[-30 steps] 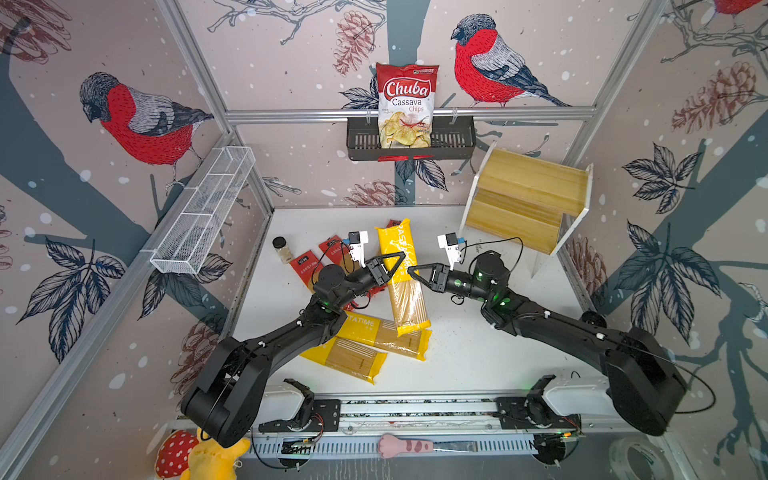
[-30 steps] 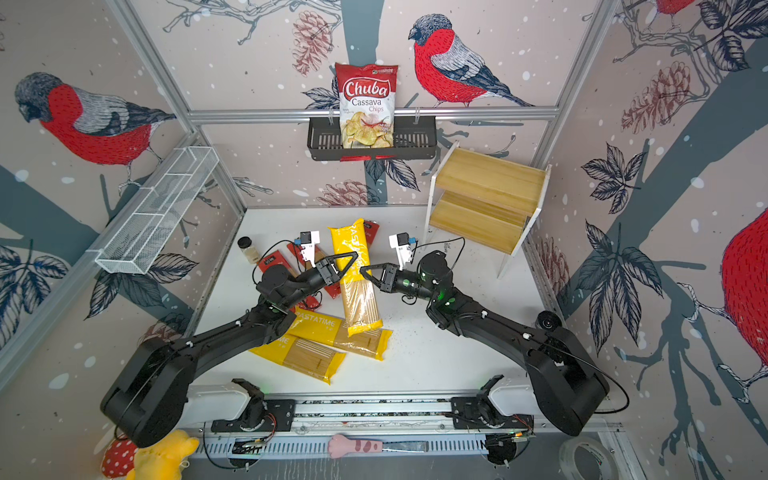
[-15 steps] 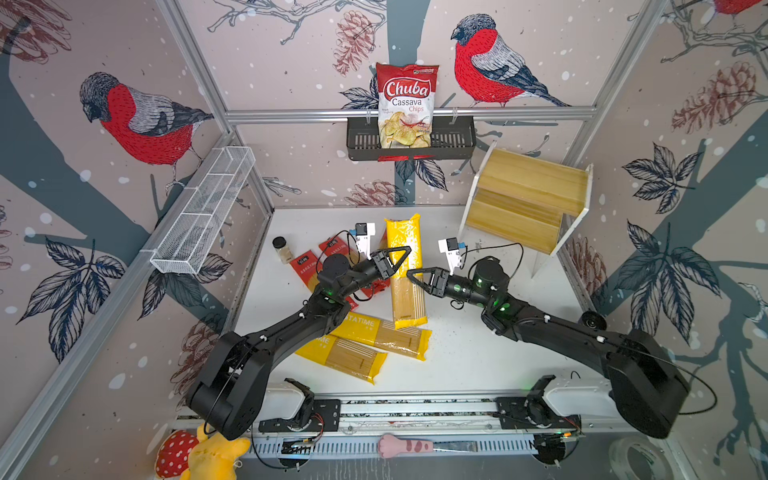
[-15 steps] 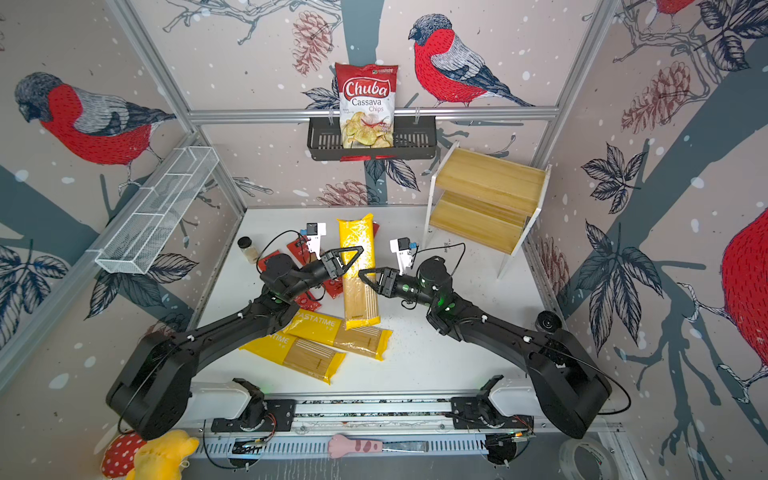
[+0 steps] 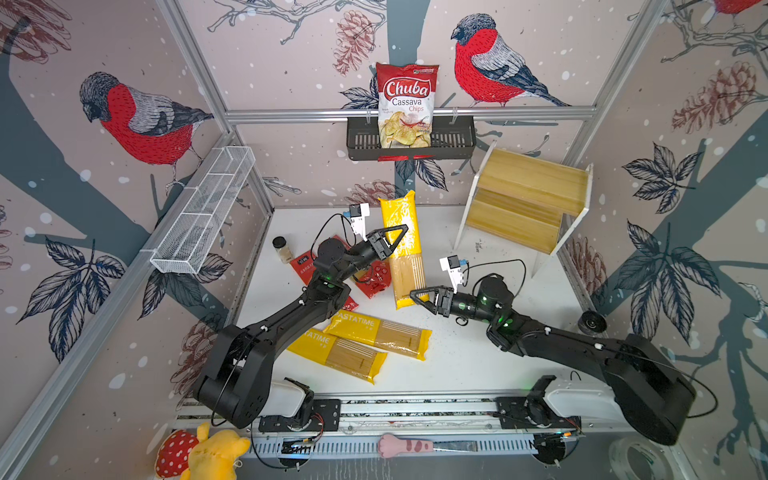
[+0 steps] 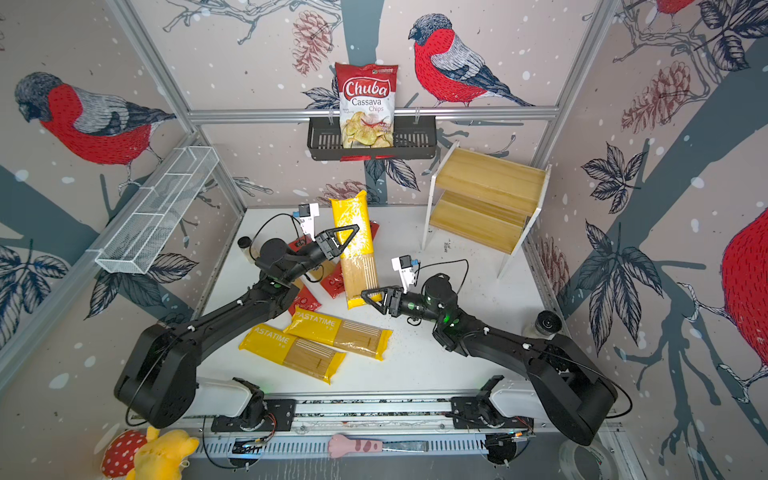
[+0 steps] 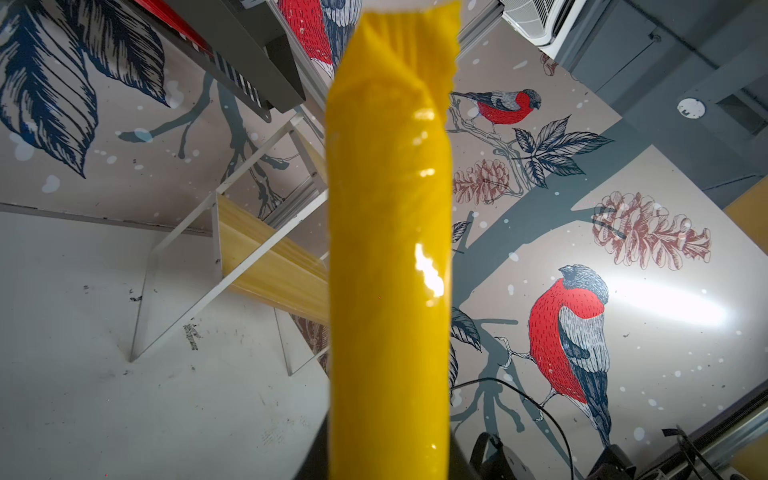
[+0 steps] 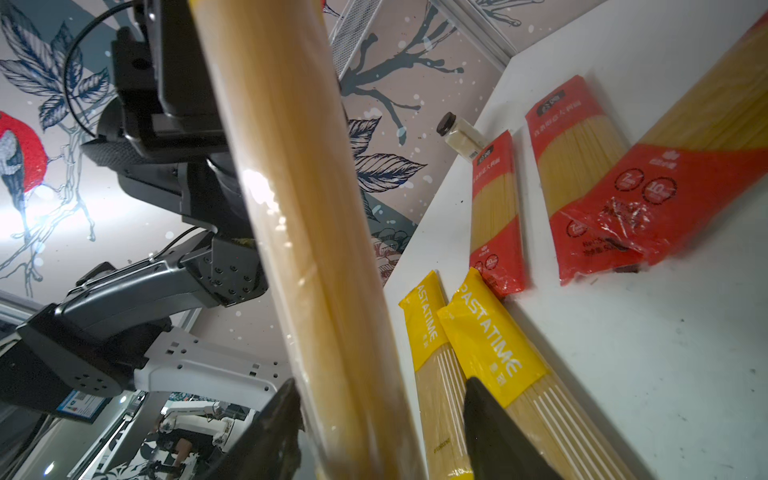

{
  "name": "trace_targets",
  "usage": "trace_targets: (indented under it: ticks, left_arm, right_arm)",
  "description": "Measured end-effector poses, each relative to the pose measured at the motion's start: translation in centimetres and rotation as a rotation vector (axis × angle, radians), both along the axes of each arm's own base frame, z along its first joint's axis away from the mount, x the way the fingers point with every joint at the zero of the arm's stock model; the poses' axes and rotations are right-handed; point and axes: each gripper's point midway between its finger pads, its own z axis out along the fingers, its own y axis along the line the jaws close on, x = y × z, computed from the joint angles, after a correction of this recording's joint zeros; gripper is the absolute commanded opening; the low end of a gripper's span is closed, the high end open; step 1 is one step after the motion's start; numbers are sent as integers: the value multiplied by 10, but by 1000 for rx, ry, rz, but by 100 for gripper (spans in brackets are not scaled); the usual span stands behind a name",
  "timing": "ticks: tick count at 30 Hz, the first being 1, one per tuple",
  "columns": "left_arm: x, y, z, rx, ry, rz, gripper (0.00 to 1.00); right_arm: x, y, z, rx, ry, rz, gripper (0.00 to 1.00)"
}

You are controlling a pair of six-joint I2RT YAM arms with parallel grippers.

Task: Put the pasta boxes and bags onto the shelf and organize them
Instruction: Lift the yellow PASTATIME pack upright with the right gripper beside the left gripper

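Note:
A yellow pasta packet (image 5: 402, 232) (image 6: 353, 245) hangs lengthwise above the table, with my left gripper (image 5: 392, 241) (image 6: 347, 237) shut on its upper half. In the left wrist view the packet (image 7: 388, 249) hides the jaws. My right gripper (image 5: 417, 296) (image 6: 370, 297) (image 8: 382, 440) is open, its jaws either side of the packet's clear lower end (image 8: 299, 208). One finger (image 8: 274, 436) lies close to the packet; the opposite one (image 8: 494, 436) is apart. Two PASTATIME packets (image 5: 376, 332) (image 5: 336, 351) lie flat at the front. Red packets (image 5: 376, 278) (image 8: 496, 216) lie under my left arm. The shelf (image 5: 528, 199) (image 6: 486, 195) stands bare at the back right.
On the back wall a black basket (image 5: 453, 143) holds a Chuba chips bag (image 5: 405, 104). A white wire basket (image 5: 203, 216) hangs on the left wall. A small jar (image 5: 282, 249) stands near the table's left edge and a black round object (image 5: 592, 322) near its right edge.
My right gripper has opened and moved down to the yellow packet's lower end. My left gripper has carried the packet up and toward the back.

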Motion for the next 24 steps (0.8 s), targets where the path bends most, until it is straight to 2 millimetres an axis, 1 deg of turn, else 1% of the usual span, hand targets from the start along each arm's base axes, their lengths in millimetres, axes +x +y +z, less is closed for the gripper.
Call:
trace_targets:
  ticks: [4,9,13,18,21,24]
  left_arm:
    - [-3,-4,-1,-9,22,-19,1]
    - [-9,-9,1,-14,23,-48,3]
    - [-9,-9,0,-17,29,-54,8]
    - [-9,-9,0,-25,45,-58,29]
    - [-10,-8,5,-38,28,-56,37]
    - [-14,-6,7,-48,9,-56,42]
  right_arm:
    - [-2,-1,13,52,-33,4,51]
    - [0,-2,23,80,-58,4,32]
    - [-3,-1,28,93,-73,19,22]
    - [-4,-2,32,99,-83,21,15]
    - [-5,-3,41,103,-86,21,13]
    - [-4,-3,47,97,-86,12,12]
